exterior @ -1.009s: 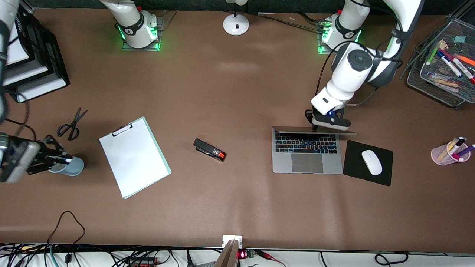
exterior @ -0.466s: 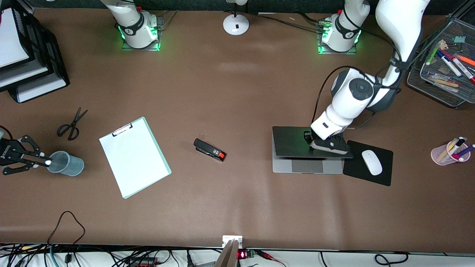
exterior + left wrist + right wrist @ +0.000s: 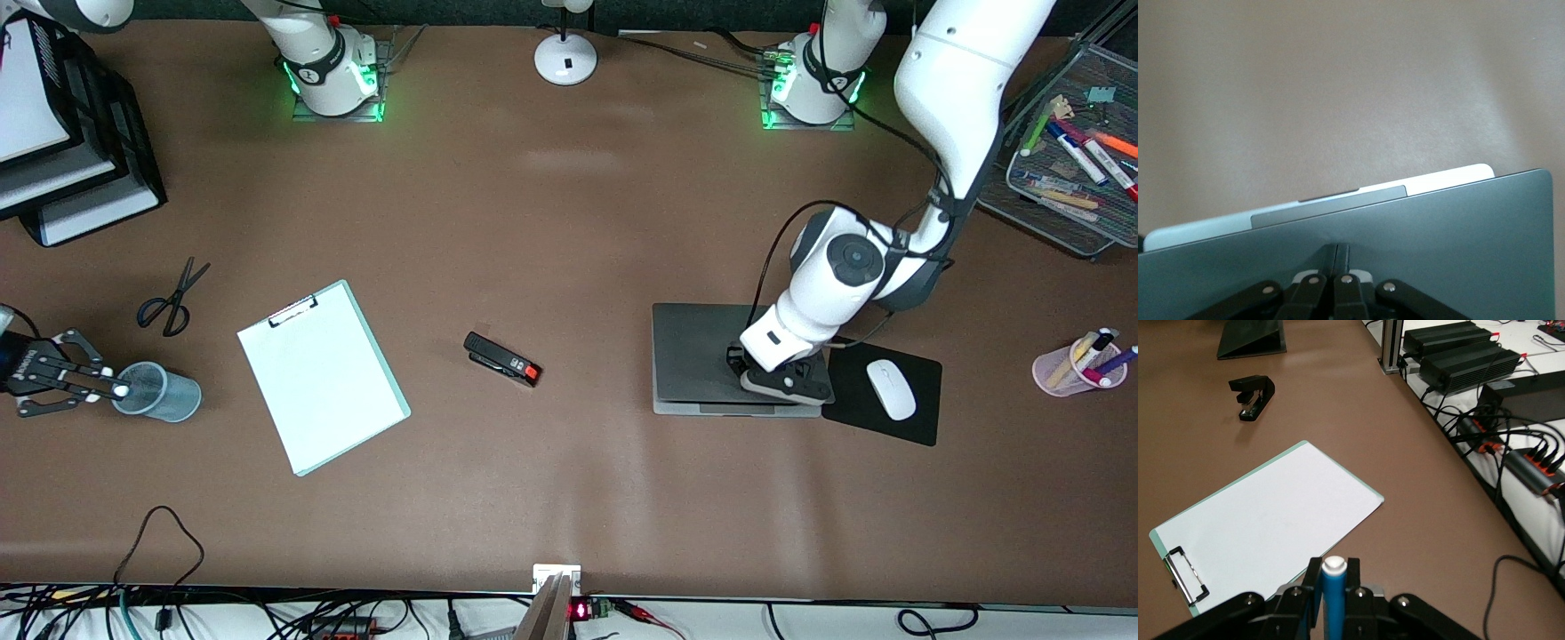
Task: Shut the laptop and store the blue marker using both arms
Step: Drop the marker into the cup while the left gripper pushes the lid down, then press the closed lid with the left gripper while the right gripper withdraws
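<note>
Brown tabletop, lit from above. Start at the right arm's end: your right gripper (image 3: 105, 389) is clamped on the blue marker (image 3: 1334, 595), pale cap up, over the rim of a grey cup (image 3: 160, 392). Next come the clipboard (image 3: 321, 377) and the stapler (image 3: 502, 359). Your left gripper (image 3: 775, 373), fingers pressed together, rests on the laptop (image 3: 698, 356), whose lid is nearly down, beside the mouse pad (image 3: 853, 411).

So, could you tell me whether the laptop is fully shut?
Nearly: the laptop lid is down under the left gripper, base edge still showing.
</note>
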`<state>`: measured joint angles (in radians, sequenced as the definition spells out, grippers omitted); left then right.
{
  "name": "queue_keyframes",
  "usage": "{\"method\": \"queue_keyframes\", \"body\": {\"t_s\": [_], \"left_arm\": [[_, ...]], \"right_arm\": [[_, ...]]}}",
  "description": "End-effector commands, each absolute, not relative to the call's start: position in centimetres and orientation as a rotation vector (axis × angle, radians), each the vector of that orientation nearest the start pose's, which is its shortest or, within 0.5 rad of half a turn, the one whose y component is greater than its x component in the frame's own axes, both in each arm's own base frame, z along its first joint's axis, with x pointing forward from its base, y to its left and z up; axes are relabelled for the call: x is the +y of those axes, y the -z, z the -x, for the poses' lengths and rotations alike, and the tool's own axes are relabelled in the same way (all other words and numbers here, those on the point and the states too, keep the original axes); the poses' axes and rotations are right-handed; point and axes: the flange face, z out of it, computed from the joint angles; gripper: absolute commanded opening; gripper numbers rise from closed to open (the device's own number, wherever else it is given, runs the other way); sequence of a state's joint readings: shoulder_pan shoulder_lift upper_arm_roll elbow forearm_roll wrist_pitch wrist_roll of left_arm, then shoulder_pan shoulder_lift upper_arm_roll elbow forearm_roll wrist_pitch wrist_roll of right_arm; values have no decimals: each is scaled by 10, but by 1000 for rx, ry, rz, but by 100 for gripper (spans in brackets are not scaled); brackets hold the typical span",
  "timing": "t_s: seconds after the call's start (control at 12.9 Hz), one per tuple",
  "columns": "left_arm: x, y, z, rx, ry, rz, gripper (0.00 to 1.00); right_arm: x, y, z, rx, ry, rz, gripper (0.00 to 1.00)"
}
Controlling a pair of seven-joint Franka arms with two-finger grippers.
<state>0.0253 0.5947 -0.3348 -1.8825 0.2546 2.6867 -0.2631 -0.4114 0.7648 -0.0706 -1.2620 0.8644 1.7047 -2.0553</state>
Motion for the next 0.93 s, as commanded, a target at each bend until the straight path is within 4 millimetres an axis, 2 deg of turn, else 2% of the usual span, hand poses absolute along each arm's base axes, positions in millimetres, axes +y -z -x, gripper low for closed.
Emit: {"method": "queue_keyframes", "body": {"t_s": [0.0,0.08,0.16,0.23,0.47,0.7,0.85], "left_arm": [[-199,-208,-650,328,389,3216,0],[-200,-199,-654,347,387,3209,0],[-203,-188,-653,389,374,3193,0],[-203,-180,-654,415,370,3179,0],[-202,-178,-654,417,367,3174,0],[-195,-183,-658,400,382,3173,0],[-188,-194,-660,395,386,3161,0]], "right_arm": [[-268,-287,-674,-1486,899,1923,0],[-270,-285,-673,-1479,898,1926,6],[-271,-288,-673,-1463,892,1939,69],[-273,-289,-673,-1450,886,1951,100],[-270,-310,-673,-1344,714,2093,100],[-218,-357,-690,-1201,447,2308,100],[-170,-394,-701,-1100,316,2470,100]]}}
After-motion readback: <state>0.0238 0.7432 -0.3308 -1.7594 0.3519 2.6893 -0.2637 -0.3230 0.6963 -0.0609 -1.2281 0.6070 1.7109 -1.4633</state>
